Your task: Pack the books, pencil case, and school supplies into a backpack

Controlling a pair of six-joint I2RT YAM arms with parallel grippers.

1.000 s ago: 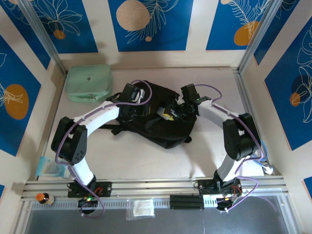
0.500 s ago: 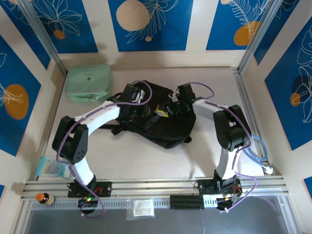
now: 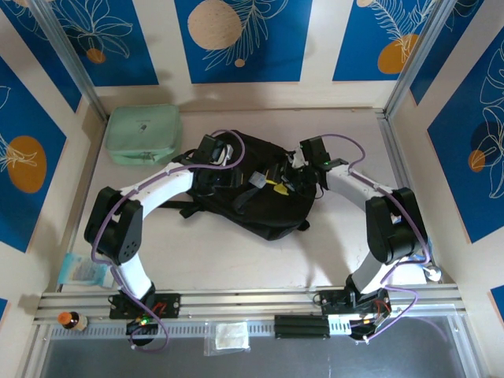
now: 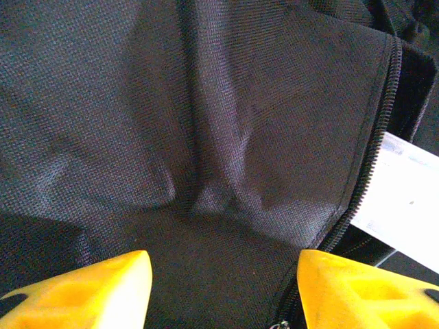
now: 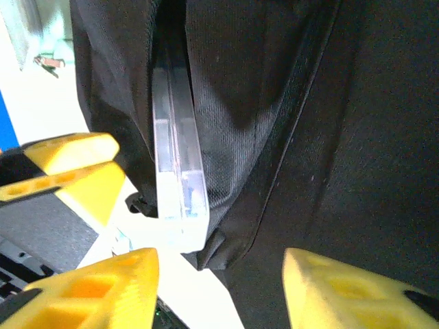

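The black backpack (image 3: 264, 206) lies mid-table with both grippers over its top. My left gripper (image 4: 223, 288) is open, its yellow fingertips apart over flat black fabric (image 4: 206, 123) beside the zip (image 4: 374, 137). My right gripper (image 5: 219, 288) is open too. Just ahead of it, a clear oblong plastic piece (image 5: 180, 171) of the school supplies stands free in a fold of the backpack (image 5: 357, 137). The mint green pencil case (image 3: 143, 134) sits at the back left. The books are out of view.
A light blue packet (image 3: 83, 269) lies by the left arm's base. A pale flat strip (image 4: 405, 199) shows past the zip. The left gripper's yellow fingers (image 5: 68, 164) sit close to the clear piece. Walls close in the table on three sides.
My right gripper's jaws have opened, leaving the clear piece free in the backpack, and the right arm has pulled back to the right. The left jaws widened slightly.
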